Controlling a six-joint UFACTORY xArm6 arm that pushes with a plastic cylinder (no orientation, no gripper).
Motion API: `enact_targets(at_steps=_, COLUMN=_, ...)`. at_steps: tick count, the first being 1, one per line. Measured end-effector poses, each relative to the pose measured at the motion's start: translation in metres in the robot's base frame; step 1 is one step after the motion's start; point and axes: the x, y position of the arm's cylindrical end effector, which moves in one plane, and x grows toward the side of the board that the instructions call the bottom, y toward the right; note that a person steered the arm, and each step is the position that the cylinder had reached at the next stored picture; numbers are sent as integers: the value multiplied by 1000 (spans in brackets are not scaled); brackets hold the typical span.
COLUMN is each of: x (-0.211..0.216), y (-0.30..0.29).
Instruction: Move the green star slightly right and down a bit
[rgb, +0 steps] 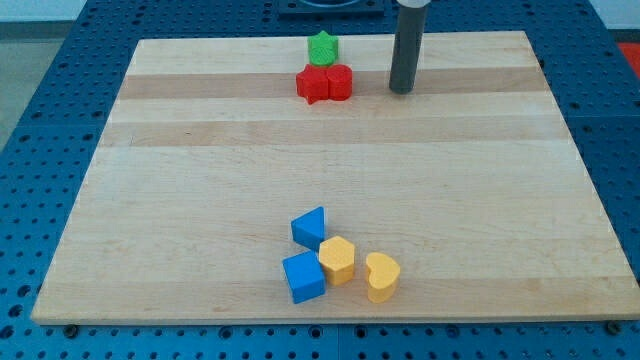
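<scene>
My tip (401, 90), a bare rod holding nothing, stood on the table (200, 200) right of the green star (322, 47). Still approaching, I judged; next it must circle to the star's upper left.

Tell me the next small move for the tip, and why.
Probably swing my tip round to the upper left of the green star. It now stands to the star's right, apart from it, and the red blocks sit directly below the star, so pushing from there isn't possible.
</scene>
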Motion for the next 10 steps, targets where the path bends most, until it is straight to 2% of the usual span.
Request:
enact_targets(at_steps=1, x=9, y=0)
enact_targets(at_steps=2, x=54, y=-14)
enact_targets(at_steps=3, x=54, y=-14)
enact_targets(at_steps=5, x=123, y=-108)
enact_targets(at_steps=7, x=125, y=-134)
enact_targets(at_steps=8, x=84, y=-164)
enact_targets(at_steps=9, x=26, y=-169)
enact_targets(at_steps=10, x=-56, y=-169)
